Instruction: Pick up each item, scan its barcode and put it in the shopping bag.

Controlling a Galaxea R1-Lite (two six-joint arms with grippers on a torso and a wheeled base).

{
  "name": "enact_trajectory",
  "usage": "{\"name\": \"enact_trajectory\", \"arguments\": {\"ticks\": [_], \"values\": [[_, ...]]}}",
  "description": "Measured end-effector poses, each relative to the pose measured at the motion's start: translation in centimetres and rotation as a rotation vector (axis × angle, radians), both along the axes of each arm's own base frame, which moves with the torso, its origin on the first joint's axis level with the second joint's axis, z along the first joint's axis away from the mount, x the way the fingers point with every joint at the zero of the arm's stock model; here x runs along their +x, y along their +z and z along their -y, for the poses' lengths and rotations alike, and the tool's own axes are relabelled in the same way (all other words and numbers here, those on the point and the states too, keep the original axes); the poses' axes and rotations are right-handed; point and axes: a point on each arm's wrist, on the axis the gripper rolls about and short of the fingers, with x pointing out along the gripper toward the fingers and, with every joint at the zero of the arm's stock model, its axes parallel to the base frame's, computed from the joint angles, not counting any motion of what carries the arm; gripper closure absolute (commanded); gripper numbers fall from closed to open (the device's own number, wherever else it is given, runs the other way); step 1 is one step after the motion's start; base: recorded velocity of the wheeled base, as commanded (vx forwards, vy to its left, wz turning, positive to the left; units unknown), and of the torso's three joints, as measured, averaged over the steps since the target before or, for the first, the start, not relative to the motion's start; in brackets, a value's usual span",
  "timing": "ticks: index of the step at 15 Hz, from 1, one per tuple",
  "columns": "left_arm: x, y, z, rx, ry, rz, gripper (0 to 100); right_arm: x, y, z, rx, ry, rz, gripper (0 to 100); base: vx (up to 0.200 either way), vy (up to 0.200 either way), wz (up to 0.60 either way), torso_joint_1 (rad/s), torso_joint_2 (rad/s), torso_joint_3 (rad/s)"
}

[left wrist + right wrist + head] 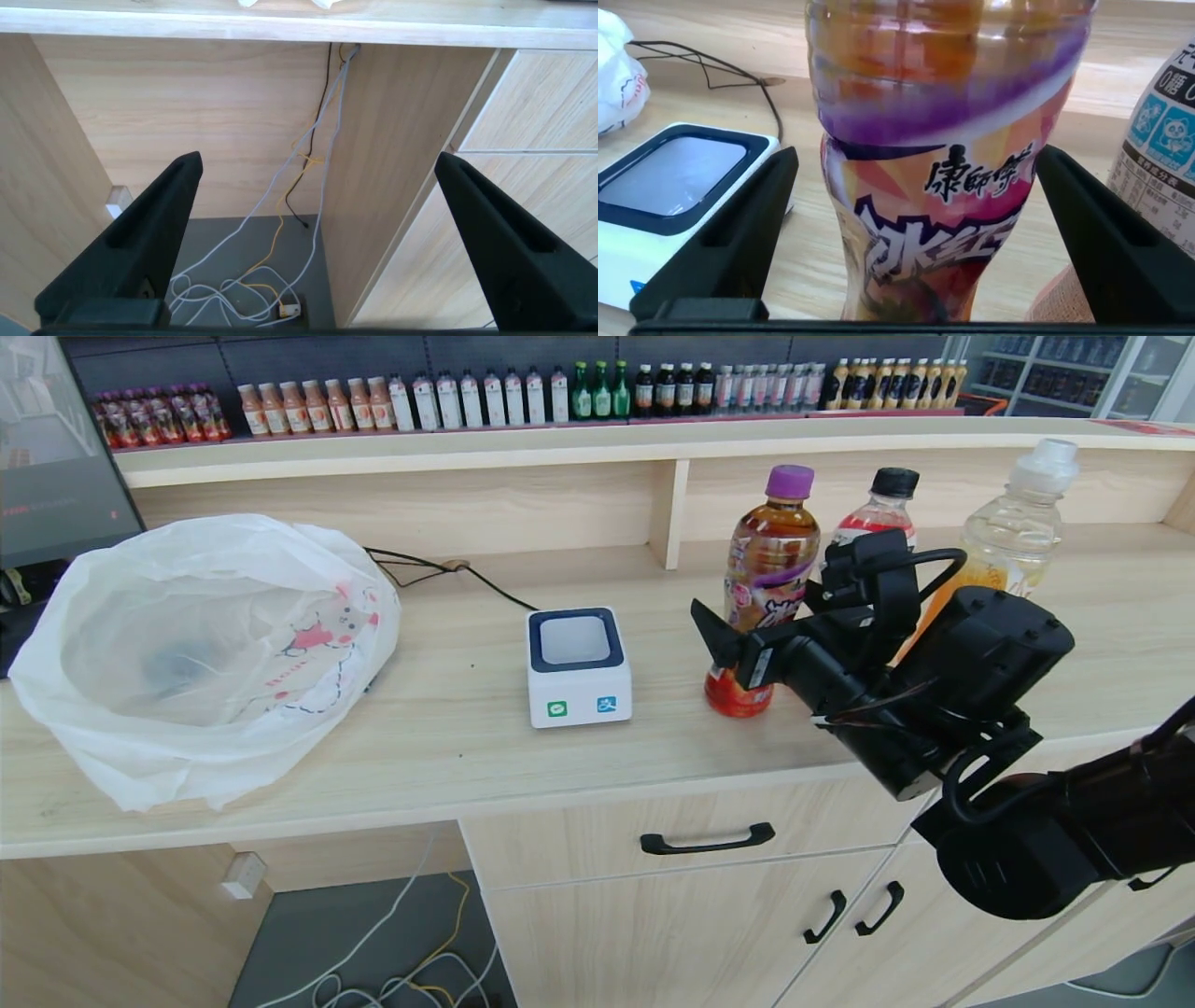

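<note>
3 drinks stand on the counter (448, 728): 1 purple-cap bottle (770, 588), 1 black-cap bottle (882, 509), 1 white-cap bottle (1018, 523). 1 scanner (578, 665). 1 shopping bag (205, 653). 3 black drawer handles (707, 841). Shelf bottles (523, 397): one long row, too many and too small to count

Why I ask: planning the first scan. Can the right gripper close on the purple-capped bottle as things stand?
Probably yes: the right gripper, open, flanks the purple-capped bottle with nothing else between. A neighbouring bottle stands close beside one finger but looks clear.
</note>
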Motion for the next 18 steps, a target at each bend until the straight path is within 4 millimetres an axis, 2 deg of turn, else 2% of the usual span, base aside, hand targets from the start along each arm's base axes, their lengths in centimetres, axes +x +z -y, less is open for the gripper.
{"name": "enact_trajectory", "arguments": {"ticks": [1,11,14,18], "values": [[0.0,0.0,0.0,0.000,0.000,0.000,0,0.0,0.0,0.0,0.000,0.000,0.000,100,0.000,0.000,0.00,0.000,0.00,0.000],[0.0,0.0,0.0,0.000,0.000,0.000,0,0.0,0.8,-0.3,0.011,0.007,0.033,100,0.000,0.000,0.00,0.000,0.00,0.000],[0.0,0.0,0.0,0.000,0.000,-0.001,0,-1.0,1.5,-0.9,0.024,0.038,0.049,100,0.000,0.000,0.00,0.000,0.00,0.000],[0.0,0.0,0.0,0.000,0.000,0.000,0,-2.4,2.4,-0.6,0.036,0.053,0.067,100,0.000,0.000,0.00,0.000,0.00,0.000]]}}
